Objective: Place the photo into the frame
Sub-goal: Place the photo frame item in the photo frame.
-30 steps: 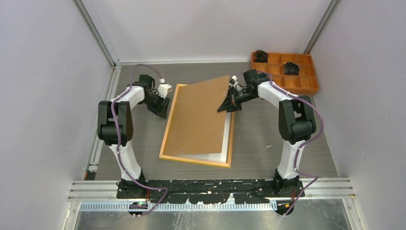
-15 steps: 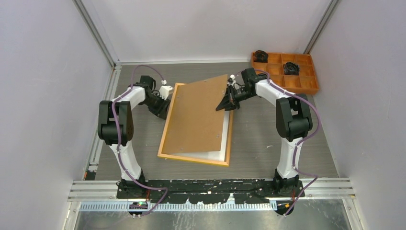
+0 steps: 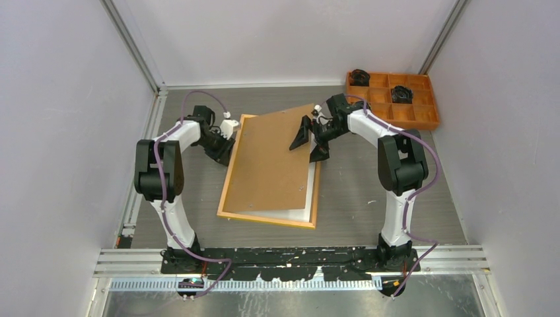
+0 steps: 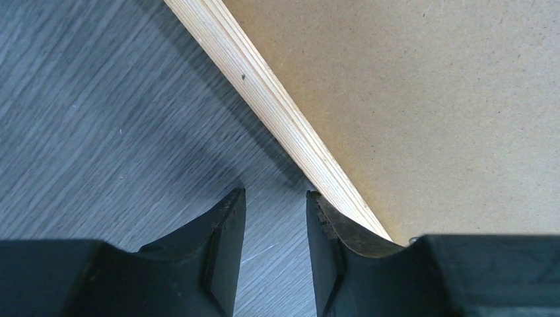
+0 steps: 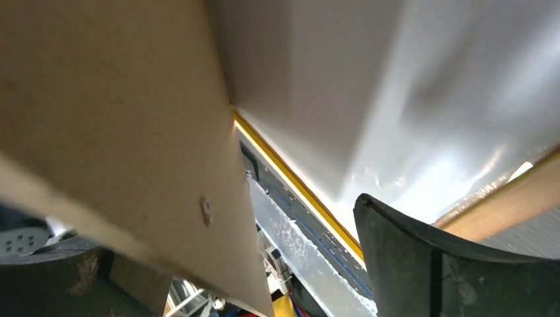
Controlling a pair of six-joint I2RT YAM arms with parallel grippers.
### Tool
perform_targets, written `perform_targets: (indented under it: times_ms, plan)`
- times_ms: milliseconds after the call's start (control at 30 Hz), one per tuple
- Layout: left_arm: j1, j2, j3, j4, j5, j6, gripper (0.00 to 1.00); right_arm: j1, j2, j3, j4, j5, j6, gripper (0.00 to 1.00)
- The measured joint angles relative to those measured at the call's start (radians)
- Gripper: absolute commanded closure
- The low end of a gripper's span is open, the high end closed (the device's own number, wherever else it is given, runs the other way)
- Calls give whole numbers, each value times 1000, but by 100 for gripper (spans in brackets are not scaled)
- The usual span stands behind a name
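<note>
My right jaws now spring wide apart, releasing the skewed backing board (image 3: 271, 162) onto the frame (image 3: 267, 221); my left jaws stand apart, empty; seating remains.

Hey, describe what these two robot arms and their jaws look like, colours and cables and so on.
Both the left arm and the right arm have white tubular links joined by bulky black joint housings, on black bases. A purple cable runs loosely along each. The jaws are matte black, wedge-shaped and tapered. No markings are legible.
</note>
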Motion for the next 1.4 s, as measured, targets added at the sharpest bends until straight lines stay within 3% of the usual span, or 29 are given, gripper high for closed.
perform_targets:
  times_ms: [533, 700, 833, 933, 1100, 1300, 1400]
  plan:
    - [-2, -31, -32, -37, -15, 0, 57, 56, -77, 37, -217, 481, -18, 0]
    - [-3, -44, -40, -56, -28, -1, 49, 63, -148, 41, -221, 570, -14, 0]
    - [6, -47, -34, -82, -34, -5, 44, 87, -234, 70, -229, 792, -19, 0]
    - [23, -47, -23, -103, -19, -14, 44, 93, -398, 20, -139, 943, 5, 0]
    - [34, -54, -21, -109, 14, -60, 50, 33, -671, -140, 57, 941, 76, 0]
    - [28, -52, -39, -110, 64, -132, 66, 26, -643, -269, 203, 828, 167, 1]
    - [20, -44, -46, -115, 92, -154, 75, 85, -640, -382, 257, 789, 219, 9]
